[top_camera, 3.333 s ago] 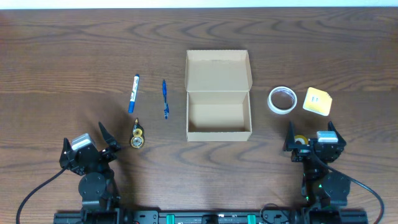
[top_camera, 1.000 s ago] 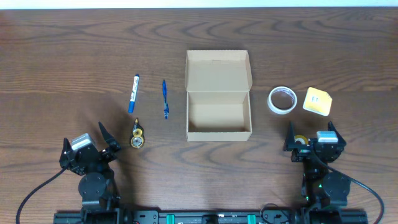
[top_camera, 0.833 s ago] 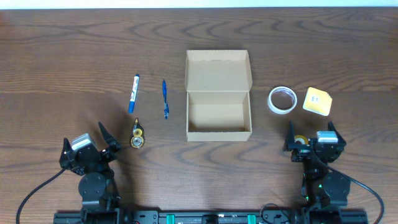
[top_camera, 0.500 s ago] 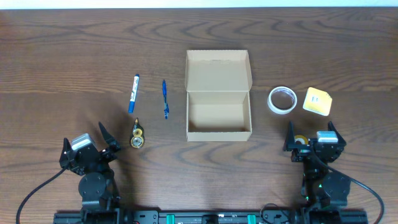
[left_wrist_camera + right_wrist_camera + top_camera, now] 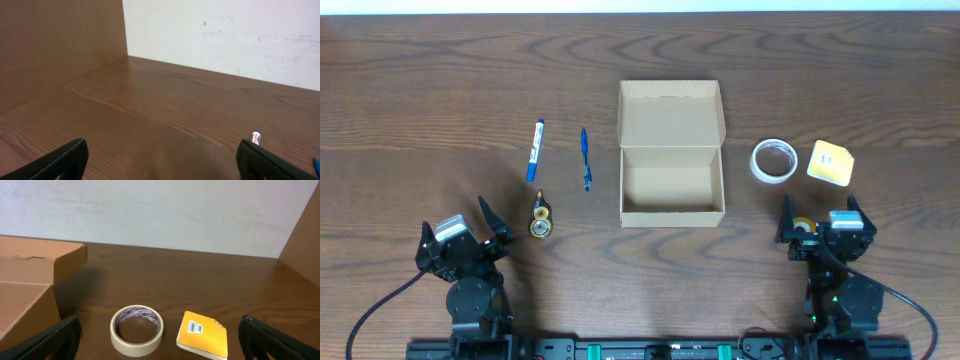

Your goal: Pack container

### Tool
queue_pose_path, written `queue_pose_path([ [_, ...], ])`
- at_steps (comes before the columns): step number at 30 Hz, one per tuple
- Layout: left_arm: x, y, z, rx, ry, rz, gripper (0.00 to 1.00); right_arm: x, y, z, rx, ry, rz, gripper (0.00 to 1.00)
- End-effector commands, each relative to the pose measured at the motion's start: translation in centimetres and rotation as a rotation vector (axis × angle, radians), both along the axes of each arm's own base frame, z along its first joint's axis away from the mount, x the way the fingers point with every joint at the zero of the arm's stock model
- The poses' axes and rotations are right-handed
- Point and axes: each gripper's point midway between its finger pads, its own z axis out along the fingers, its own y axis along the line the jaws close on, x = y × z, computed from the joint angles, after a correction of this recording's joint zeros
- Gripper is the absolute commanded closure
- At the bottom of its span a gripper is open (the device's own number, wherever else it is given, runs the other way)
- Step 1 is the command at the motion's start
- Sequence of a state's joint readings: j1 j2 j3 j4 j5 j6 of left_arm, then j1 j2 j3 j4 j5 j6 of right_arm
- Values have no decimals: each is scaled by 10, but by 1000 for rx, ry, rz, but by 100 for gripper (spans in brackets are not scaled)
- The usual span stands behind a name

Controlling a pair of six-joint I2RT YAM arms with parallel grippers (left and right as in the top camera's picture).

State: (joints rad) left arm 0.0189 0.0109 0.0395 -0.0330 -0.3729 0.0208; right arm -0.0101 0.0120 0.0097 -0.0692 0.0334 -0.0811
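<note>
The container (image 5: 672,190), a tan cardboard box, stands open in the middle of the table with its flap lid (image 5: 670,113) laid back and nothing showing inside. Its far right corner shows in the right wrist view (image 5: 30,295). My left gripper (image 5: 457,224) is open near the front left, well short of the stationery; in its own view (image 5: 162,165) only bare table lies between the fingers. My right gripper (image 5: 819,212) is open at the front right, and in its own view (image 5: 160,342) its fingers stand wide, short of a tape roll and a yellow pad.
Left of the box lie a blue marker (image 5: 535,150), a blue pen (image 5: 586,158) and a yellow-and-black correction tape (image 5: 541,218). To the box's right sit the tape roll (image 5: 774,160) (image 5: 137,329) and the yellow notepad (image 5: 831,163) (image 5: 202,335). A white wall borders the far side.
</note>
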Motion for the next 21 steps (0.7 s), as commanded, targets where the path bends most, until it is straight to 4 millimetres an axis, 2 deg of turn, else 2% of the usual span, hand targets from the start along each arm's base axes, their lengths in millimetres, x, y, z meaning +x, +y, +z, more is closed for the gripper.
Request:
queue_pose_path([
  [1,0,1,-18,5,45,5,5,0,0,-1,-10,0,1,1],
  [4,1,-1,-18,2,44,-9,5,0,0,3,-10,-16,1,1],
  [7,6,-10,-10,-2,9,-63,4,1,2,19,42,-83,11,1],
  [9,11,-21,11,0,-81,-132,5,0,2,38,111,-164,13,1],
  [13,7,-35,76,27,-324,-218,5,-11,0,90,73,-364,12,1],
  [18,-5,-38,115,32,-370,-235,5,-17,1,117,30,-359,8,1],
  [21,-17,-38,146,37,-404,-235,5,-23,0,146,30,-362,3,1],
])
